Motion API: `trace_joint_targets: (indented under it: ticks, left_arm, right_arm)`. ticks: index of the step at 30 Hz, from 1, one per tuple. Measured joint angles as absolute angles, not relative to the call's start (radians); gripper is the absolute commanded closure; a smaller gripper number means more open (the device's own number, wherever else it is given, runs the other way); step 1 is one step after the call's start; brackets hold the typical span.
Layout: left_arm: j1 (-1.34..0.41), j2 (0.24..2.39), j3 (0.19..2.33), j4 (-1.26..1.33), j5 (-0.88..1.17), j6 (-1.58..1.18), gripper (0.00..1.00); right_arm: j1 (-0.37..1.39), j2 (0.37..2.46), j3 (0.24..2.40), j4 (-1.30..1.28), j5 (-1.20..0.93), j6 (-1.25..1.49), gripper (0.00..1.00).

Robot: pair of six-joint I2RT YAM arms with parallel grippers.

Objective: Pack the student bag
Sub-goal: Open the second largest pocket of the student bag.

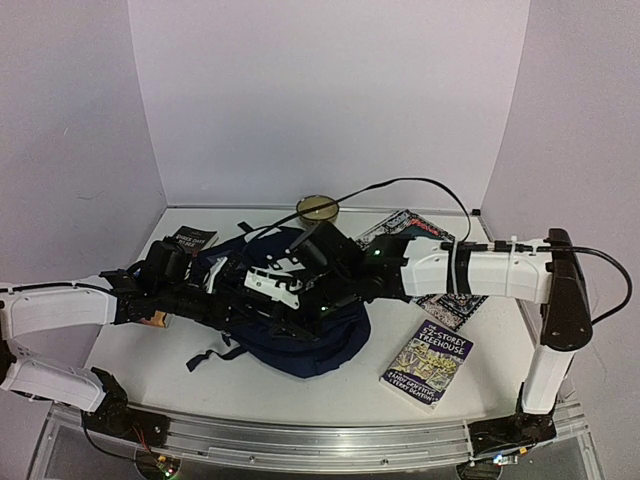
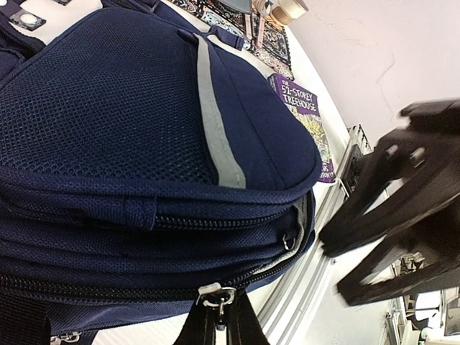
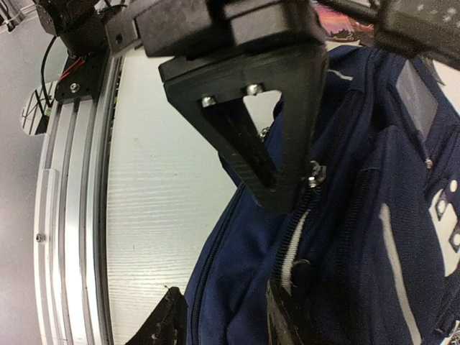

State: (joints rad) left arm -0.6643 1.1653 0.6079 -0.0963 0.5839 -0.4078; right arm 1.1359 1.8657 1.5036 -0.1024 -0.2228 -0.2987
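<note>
Student bag (image 1: 320, 350), left pincer (image 2: 218, 316) pinching its zip pull (image 2: 215, 296), right pincer (image 3: 284, 248) spread astride the zip (image 3: 296, 226)

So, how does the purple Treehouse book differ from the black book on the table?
The Treehouse book has a purple, busily illustrated cover; the black book is dark with white lettering. The Treehouse book lies right of the student bag, near the front; the black book lies to its left, near the back. Both lie flat, outside the bag.
</note>
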Motion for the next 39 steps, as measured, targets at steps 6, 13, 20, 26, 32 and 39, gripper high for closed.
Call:
trace_joint_targets:
  ticks: [6, 13, 20, 26, 32, 39]
  left_arm:
    - [-0.664, 1.166, 0.608, -0.096, 0.584, -0.398, 1.0]
    - [-0.664, 1.166, 0.608, -0.098, 0.585, -0.397, 1.0]
    - [-0.663, 1.166, 0.608, -0.139, 0.585, -0.401, 1.0]
    - [-0.661, 1.166, 0.608, -0.165, 0.593, -0.427, 1.0]
    - [-0.661, 1.155, 0.606, -0.148, 0.593, -0.449, 1.0]
    - [-0.661, 1.122, 0.566, -0.056, 0.575, -0.473, 1.0]
  right_arm:
    - [1.132, 1.853, 1.502, -0.09, -0.201, -0.303, 0.62]
    - [1.131, 1.903, 1.503, -0.074, -0.203, -0.313, 0.71]
    - [1.124, 1.973, 1.538, -0.068, -0.251, -0.318, 0.85]
    - [1.096, 2.024, 1.558, -0.053, -0.352, -0.294, 0.97]
    - [1.006, 2.044, 1.544, 0.001, -0.582, -0.174, 1.0]
    - [0.944, 2.044, 1.542, 0.046, -0.759, 0.091, 1.0]
